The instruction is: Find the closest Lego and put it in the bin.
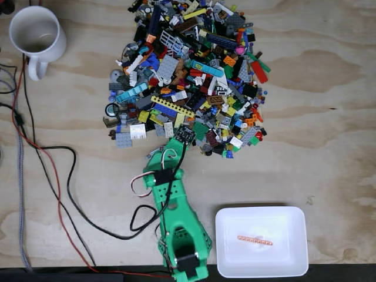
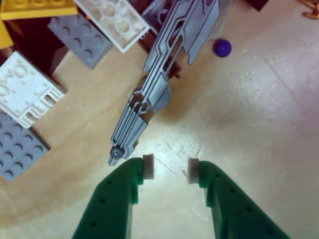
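This looks like a hobby workbench or a home maker space. The counter [image 1: 329, 117] is bare plywood with visible grain. A white mug [image 1: 36, 34] stands at the top left corner of the fixed view, and loose red and black cables [image 1: 56, 176] run across the wood. A green arm [image 1: 176, 223] that looks 3D-printed sits beside a big pile of mixed Lego pieces [image 1: 188, 76].

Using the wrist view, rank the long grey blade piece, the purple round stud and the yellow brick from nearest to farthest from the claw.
Measured from the claw, which is open at bottom centre:
1. Long grey blade piece: its tip lies just left of the left fingertip.
2. Purple round stud: upper right, on bare wood.
3. Yellow brick: top left corner.
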Controlling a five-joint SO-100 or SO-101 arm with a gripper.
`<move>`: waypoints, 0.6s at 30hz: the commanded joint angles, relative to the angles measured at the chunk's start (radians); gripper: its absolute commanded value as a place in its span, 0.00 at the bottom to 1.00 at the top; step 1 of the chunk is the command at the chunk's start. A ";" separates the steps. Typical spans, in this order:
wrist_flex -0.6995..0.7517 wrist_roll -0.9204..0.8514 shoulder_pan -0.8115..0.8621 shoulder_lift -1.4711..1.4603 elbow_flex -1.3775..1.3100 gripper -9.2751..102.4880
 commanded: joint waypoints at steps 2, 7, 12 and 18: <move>-0.077 0.110 0.018 -0.172 -0.163 0.21; -0.100 0.129 0.034 -0.305 -0.270 0.20; -0.095 0.124 0.037 -0.365 -0.301 0.22; -0.123 0.140 0.015 -0.405 -0.288 0.17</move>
